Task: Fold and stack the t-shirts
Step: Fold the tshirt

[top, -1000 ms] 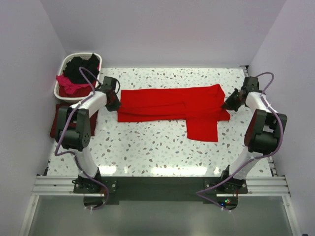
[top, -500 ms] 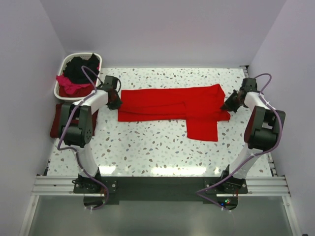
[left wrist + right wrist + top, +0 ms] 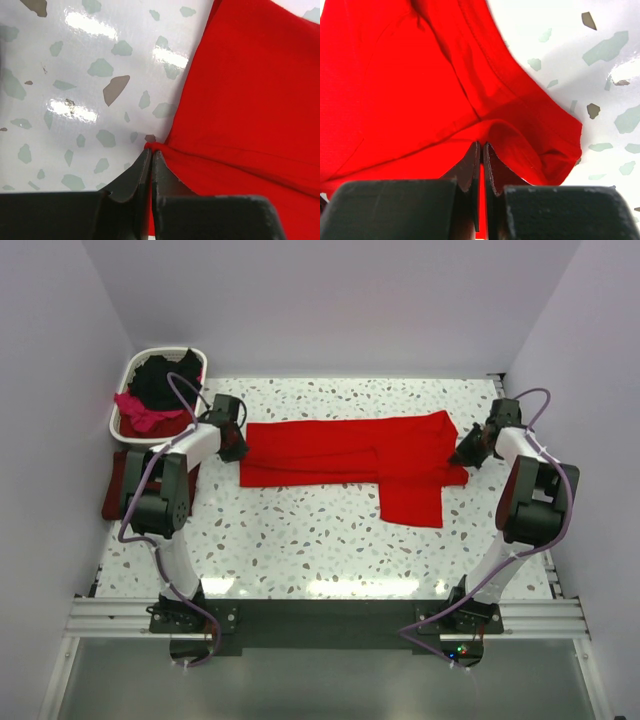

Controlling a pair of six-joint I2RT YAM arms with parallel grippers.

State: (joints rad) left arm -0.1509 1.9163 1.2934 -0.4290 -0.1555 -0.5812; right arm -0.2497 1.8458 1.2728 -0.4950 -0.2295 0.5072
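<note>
The table (image 3: 300,535) is glossy white, speckled with grey-green and brown flecks. At its middle the red t-shirt (image 3: 350,452) is plain bright red, unpatterned. At 10 o'clock, the white basket (image 3: 165,350) holds a black shirt (image 3: 165,378) and a magenta-pink shirt (image 3: 140,418); a dark maroon shirt (image 3: 110,502) lies at 9 o'clock. The left fingers (image 3: 131,180) and right fingers (image 3: 467,170) are matt dark grey. Purple cables (image 3: 120,536) loop along the white-and-black arms (image 3: 190,448).

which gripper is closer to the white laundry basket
Left. The left gripper, shut on the red t-shirt at its left end, sits just beside the laundry basket in the far-left corner. The right gripper pinches the shirt's other end, across the table.
</note>
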